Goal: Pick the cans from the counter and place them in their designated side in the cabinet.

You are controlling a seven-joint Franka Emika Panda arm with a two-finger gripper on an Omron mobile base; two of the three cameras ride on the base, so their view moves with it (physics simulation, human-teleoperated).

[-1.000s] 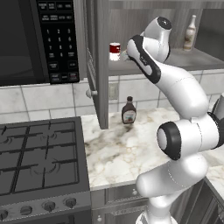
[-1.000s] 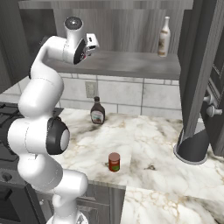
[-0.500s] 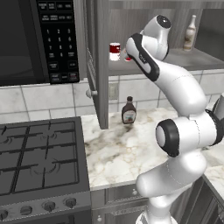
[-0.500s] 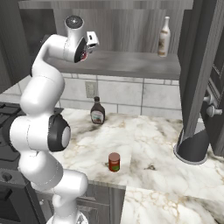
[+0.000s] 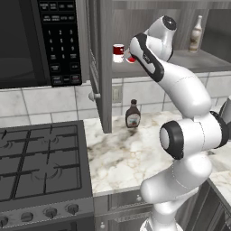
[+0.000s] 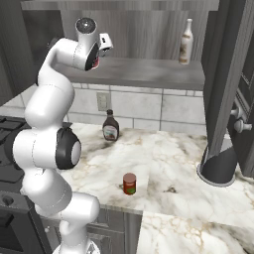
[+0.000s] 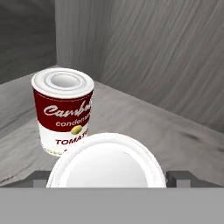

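My gripper [image 7: 109, 178] is shut on the bright red can [image 7: 107, 164], whose white rimmed top faces the hand view. It is held inside the grey cabinet, over the shelf [image 7: 170, 135], just right of a half-white, half-dark-red soup can [image 7: 63, 113]. From the base, the gripper [image 5: 130, 57] sits next to that soup can [image 5: 118, 53] at the left end of the shelf [image 5: 185, 63]. The plain darker red can [image 6: 129, 183] stands upright near the front edge of the marble counter [image 6: 168, 158].
A brown sauce bottle [image 5: 132, 114] stands on the counter by the wall. A pale bottle [image 5: 195, 34] sits on the shelf's right part. The open cabinet door [image 5: 101, 67] juts out left of the arm, with the microwave [image 5: 36, 40] and stovetop [image 5: 40, 162] beyond.
The hand has crept a little to the left along the shelf with the can, closer to the soup can. The can on the counter has not moved.
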